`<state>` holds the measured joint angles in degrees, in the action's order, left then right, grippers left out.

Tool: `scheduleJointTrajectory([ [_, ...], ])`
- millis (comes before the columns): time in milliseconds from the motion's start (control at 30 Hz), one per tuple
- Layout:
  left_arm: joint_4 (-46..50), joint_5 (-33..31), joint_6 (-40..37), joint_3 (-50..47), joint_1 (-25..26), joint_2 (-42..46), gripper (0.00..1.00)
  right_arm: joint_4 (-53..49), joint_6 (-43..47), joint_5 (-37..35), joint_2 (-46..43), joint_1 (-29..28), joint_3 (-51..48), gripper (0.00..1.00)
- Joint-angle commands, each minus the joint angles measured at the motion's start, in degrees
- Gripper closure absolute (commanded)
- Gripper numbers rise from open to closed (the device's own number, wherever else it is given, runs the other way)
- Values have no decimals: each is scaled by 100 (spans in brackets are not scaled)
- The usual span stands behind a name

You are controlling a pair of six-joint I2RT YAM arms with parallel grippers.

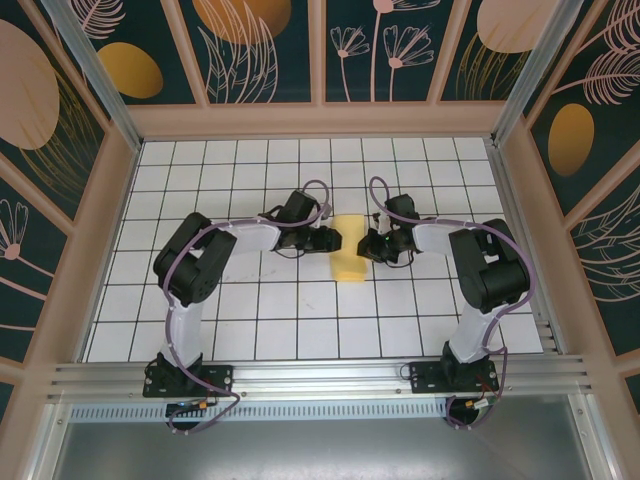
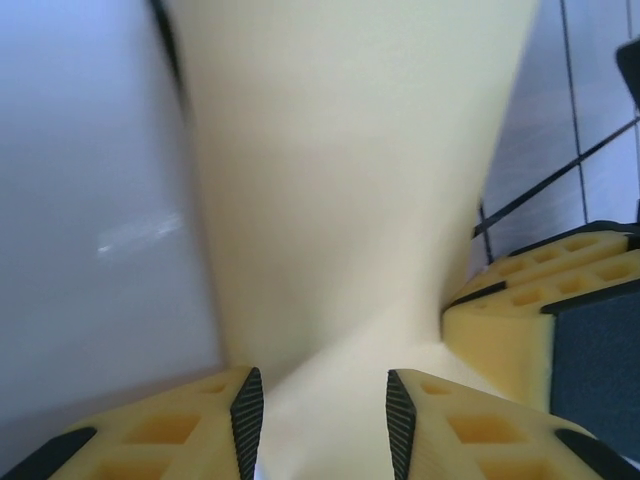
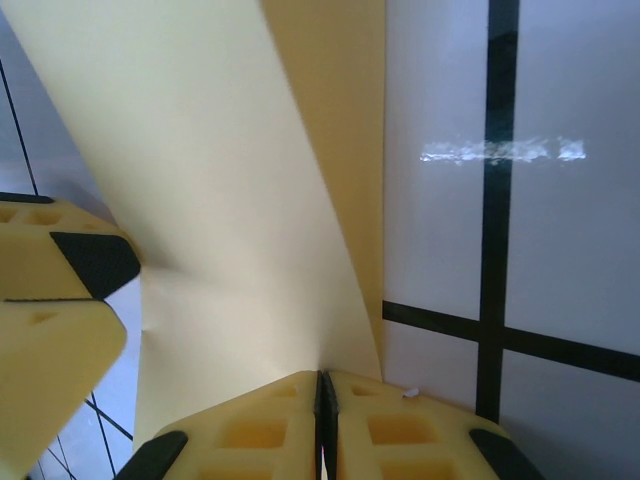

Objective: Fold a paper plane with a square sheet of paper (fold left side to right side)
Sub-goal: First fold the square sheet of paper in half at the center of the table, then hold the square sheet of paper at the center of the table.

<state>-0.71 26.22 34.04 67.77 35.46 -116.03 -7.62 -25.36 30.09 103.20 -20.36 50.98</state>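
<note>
Square sheet of paper [image 1: 349,248]: one, plain yellow, seen from above as a narrow strip near the middle of the table [image 1: 250,320], directly between my two grippers and touching both. In the right wrist view it presents two surfaces, a broad pale face and a darker yellow band along its right side, the two meeting at my nearly closed fingertips. My right gripper [image 3: 322,385] is nearly closed, its two fingers close together with the paper's edge at the seam between them. My left gripper [image 2: 325,400] stands partly open. Its two black-faced pads sit apart, one on either side, and the paper runs down through the gap. Whether either pad presses on the sheet I cannot tell. Each wrist view also catches the two yellow fingers of the opposite gripper at the paper's far edge, so all four fingers gather round the one sheet. My two arms, the left arm [image 1: 190,265] and the right arm [image 1: 490,265], reach inward from their two bases at the near edge, elbows bent outward, wrists nearly meeting over the paper. The table top is a white grid of tiles with dark lines, walled on three sides by dark panels bearing three orange ovals [image 1: 130,68] among pale plant outlines.
</note>
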Motion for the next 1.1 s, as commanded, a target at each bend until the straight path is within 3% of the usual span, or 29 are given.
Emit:
scheduleJointTrajectory([
  [0,277,-112,-128,-45,-108,373,58,-495,120,-600,416,-81,-147,86],
  [167,-125,321,26,-49,-64,621,59,-495,101,-609,425,-103,-132,86],
  [300,-245,569,76,181,120,341,60,-495,100,-605,436,-109,-115,86],
  [833,-46,239,182,442,262,-473,61,-411,84,-443,370,-155,-74,86],
  [1067,43,151,169,309,384,-508,61,90,-38,189,-245,6,-77,87],
])
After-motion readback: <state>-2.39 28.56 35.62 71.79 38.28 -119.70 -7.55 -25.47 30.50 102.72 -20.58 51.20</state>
